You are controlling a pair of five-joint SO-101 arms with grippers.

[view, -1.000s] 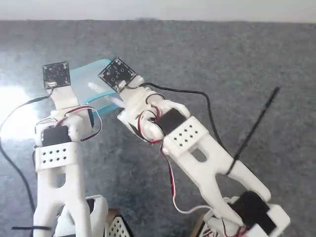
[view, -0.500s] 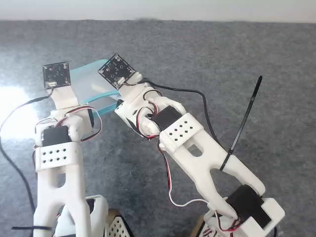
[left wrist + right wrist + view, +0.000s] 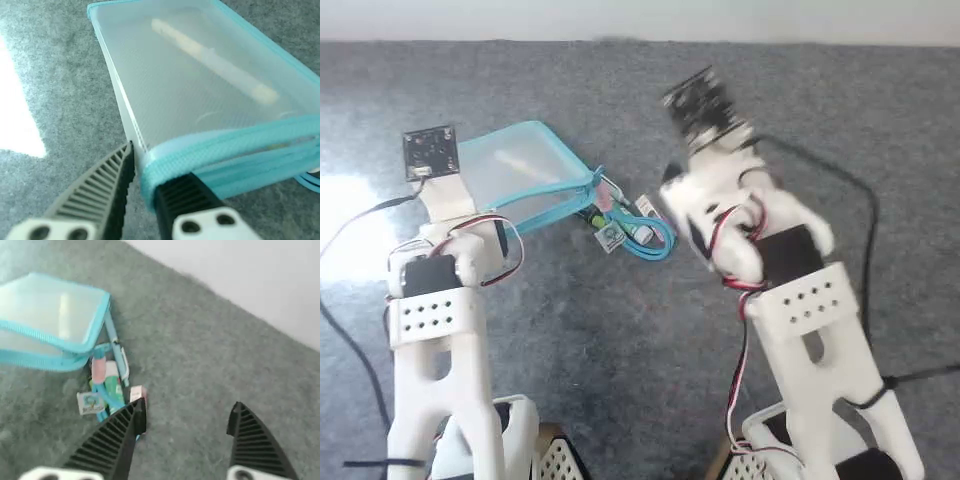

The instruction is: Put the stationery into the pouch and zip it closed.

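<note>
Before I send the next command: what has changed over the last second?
The right arm has swung back from the pouch toward its own side. The right gripper now hangs open over the table, holding nothing. That uncovered the charms and blue cord at the zip end. The pouch and the pen inside stayed put, and the left gripper stays clamped on the pouch's corner.

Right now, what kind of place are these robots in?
Probably a robot practice table in a lab: a grey felt-like tabletop against a white wall, two white plastic robot arms with bare wires, and a clear plastic zip pouch with light blue edging.
</note>
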